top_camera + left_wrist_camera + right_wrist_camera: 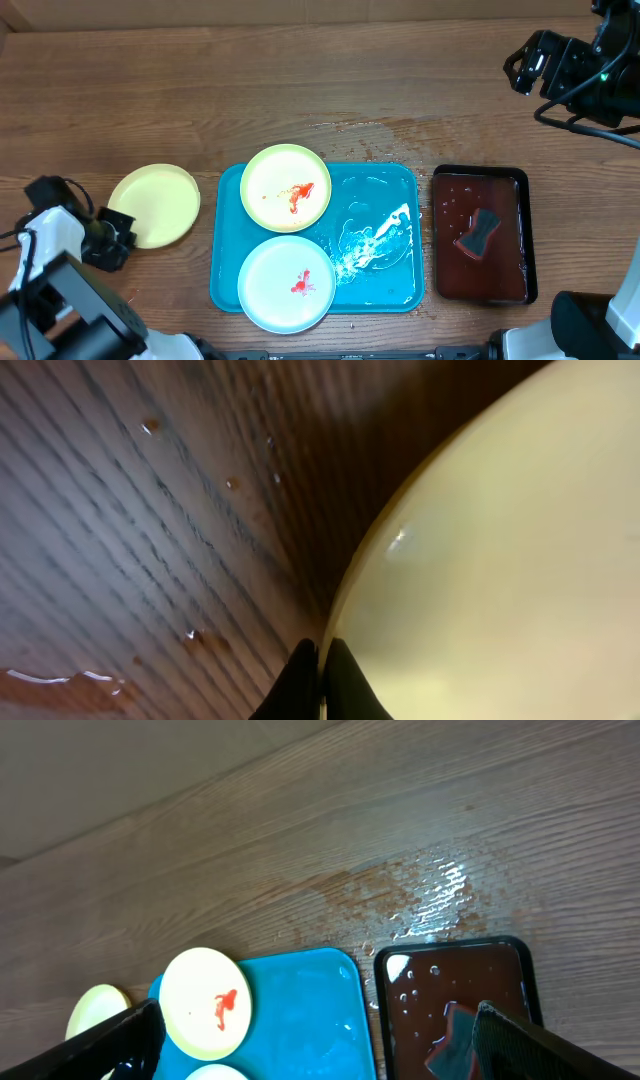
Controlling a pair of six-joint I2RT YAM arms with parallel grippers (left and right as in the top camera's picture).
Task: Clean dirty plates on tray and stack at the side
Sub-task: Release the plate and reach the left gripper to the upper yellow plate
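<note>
While right gripper (320, 1010) gapes, left gripper (320, 657) pinches — seemingly — 1 yellow plate (500, 560).

In the left wrist view the pale yellow plate (500, 560) runs off the right and bottom edges, soft with blur. Only the tips of the left fingers (297, 685) show, at the bottom edge. In the right wrist view the bottom edge cuts the turquoise tray (300, 1010), the black tray (430, 990) and the white plate (215, 1073), which shows only a sliver. One of the right fingers (550, 1045) hides part of the dark sponge (455, 1025).
</note>
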